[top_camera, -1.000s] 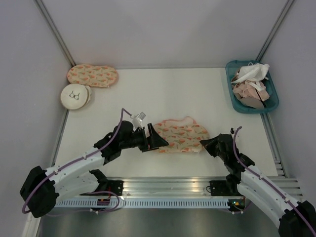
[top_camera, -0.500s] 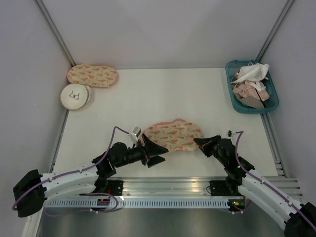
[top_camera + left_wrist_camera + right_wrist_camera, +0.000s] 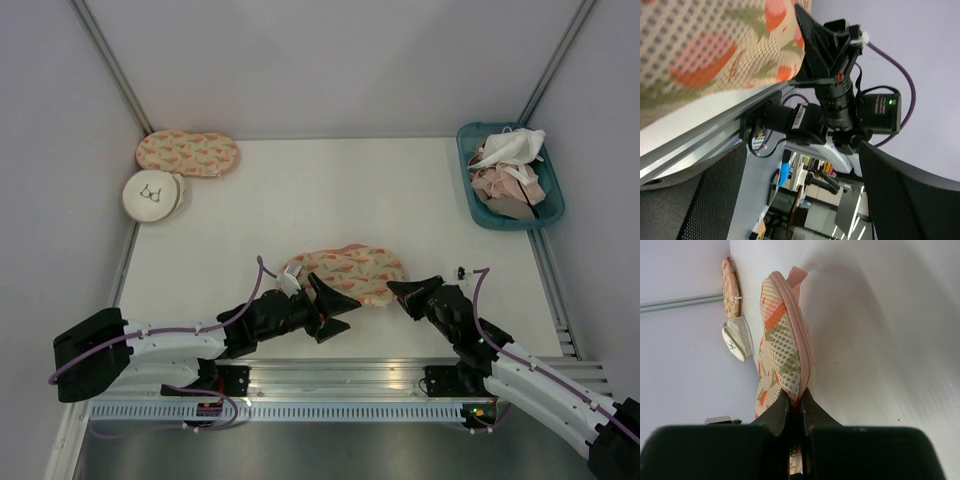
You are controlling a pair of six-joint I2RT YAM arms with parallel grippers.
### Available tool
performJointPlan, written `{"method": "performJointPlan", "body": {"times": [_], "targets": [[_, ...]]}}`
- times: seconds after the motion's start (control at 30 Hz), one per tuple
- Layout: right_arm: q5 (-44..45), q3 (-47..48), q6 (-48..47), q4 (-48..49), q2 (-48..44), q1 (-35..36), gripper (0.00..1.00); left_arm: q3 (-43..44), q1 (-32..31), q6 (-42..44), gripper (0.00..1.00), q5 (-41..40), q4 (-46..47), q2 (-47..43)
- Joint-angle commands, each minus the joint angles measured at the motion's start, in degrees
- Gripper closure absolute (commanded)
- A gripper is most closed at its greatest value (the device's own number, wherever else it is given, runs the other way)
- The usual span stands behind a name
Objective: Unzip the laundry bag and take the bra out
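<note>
Apparently bracing to unzip, the right gripper is pinching the three-o'clock end of the laundry bag at six o'clock, while the left gripper, gaping empty, is needing its unseen zipper pull.

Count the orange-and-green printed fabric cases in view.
2. The laundry bag lies front-centre; a like-printed case sits in the far-left corner. The basket's pile could hide more.

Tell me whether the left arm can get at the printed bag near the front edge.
Probably yes. The left gripper hangs open right beside the bag, with nothing between them, and the right gripper pinches the bag's other end, steadying it.
</note>
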Motion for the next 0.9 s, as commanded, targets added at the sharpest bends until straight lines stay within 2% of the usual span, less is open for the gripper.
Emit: {"method": "performJointPlan", "body": {"times": [0.0, 0.13, 0.37, 0.47, 0.5, 0.6, 0.7, 0.77, 0.87], "targets": [[1.2, 1.5, 2.1, 5.9, -0.4, 1.3, 0.99, 3.3, -0.4, -1.2, 0.05, -5.7, 3.8, 2.3], [-1.0, 2.6, -0.9, 8.7, 0.4, 1.5, 0.99, 4.6, -0.4, -1.7, 0.06, -6.6, 3.7, 5.8], [-3.9, 5.4, -6.5, 7.2, 0.0, 1.7, 1.0, 6.3, -0.4, -1.7, 0.08, -4.7, 3.1, 8.8], [-3.2, 8.2, -9.8, 1.7, -0.4, 1.7, 1.0, 6.6, -0.4, -1.7, 0.09, -5.0, 3.0, 9.1], [-1.9, 10.7, -10.7, -5.5, -0.7, 1.7, 1.0, 6.5, -0.4, -1.1, 0.09, -5.2, 3.1, 8.8], [9.1, 12.7, -10.0, -18.4, -3.1, 1.7, 1.0, 7.2, -0.4, 0.6, 0.1, -5.4, -0.1, 6.3], [21.7, 10.5, -1.8, -27.8, -7.9, 1.7, 1.0, 7.7, -0.4, 2.2, 0.1, -6.4, -4.5, 2.6], [29.6, 9.2, 5.1, -31.2, -10.4, 1.7, 1.0, 7.2, -0.4, 2.4, 0.1, -7.5, -6.4, -0.4], [35.3, 7.8, 11.0, -34.2, -12.0, 1.7, 1.0, 4.8, -0.4, 2.0, 0.09, -8.8, -9.6, -4.1]]}}
